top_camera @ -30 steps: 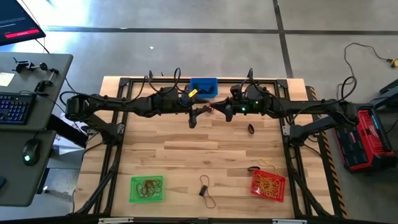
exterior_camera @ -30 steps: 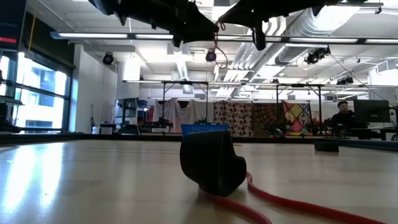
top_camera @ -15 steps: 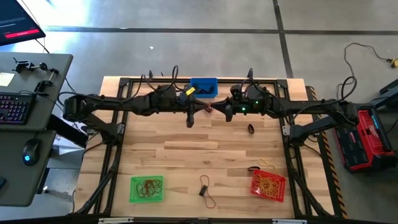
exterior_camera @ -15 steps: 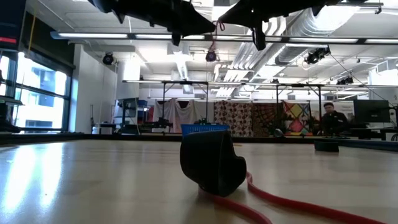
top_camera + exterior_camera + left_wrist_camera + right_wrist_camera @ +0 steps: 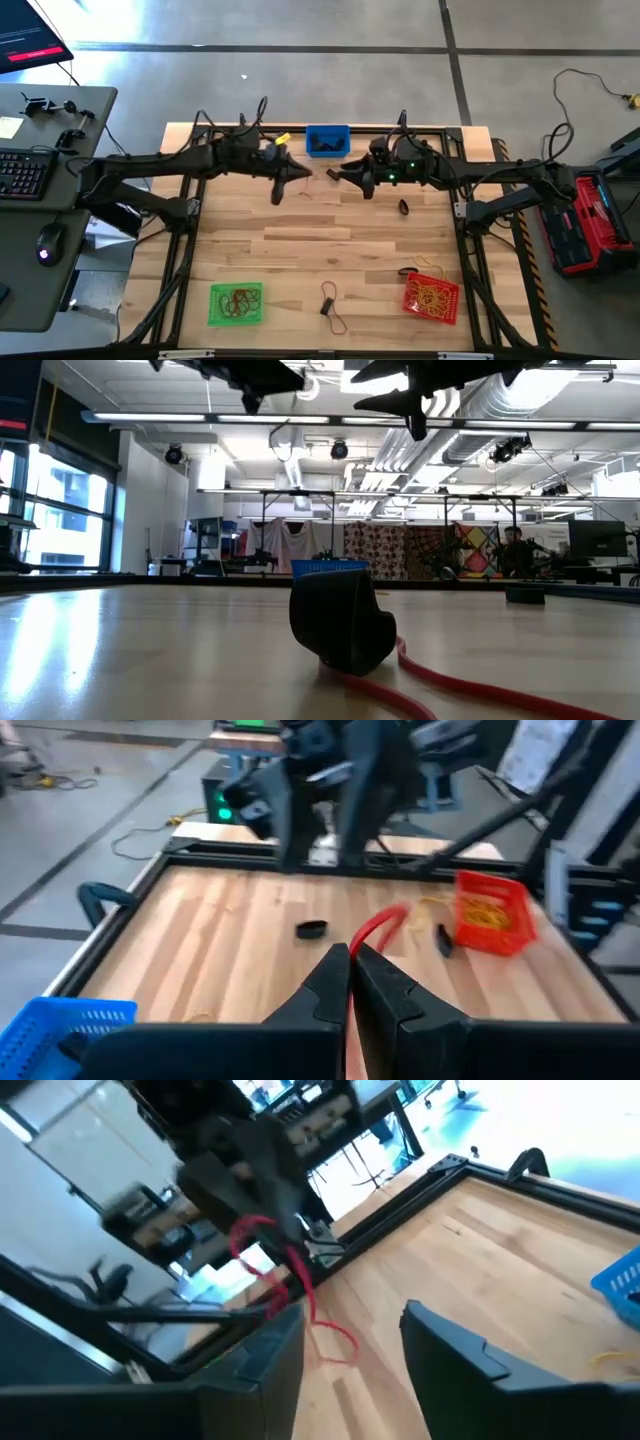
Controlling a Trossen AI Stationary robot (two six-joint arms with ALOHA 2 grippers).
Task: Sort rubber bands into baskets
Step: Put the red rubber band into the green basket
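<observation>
- Wooden table: we see bare boards mid-way.
- Left gripper clenched on red rubber band.
- Right gripper released, near blue basket.

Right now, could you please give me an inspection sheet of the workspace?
Surface: wooden table.
Job's things: blue basket at the back; green basket and red basket at the front, bands inside; loose bands between them.
Clutter: black piece right of centre.
Grippers: left gripper shut on a red band; right gripper open, facing it.
Cables: loops over both arms; cord on the floor.
Surroundings: desk with keyboard at left; person far behind.
</observation>
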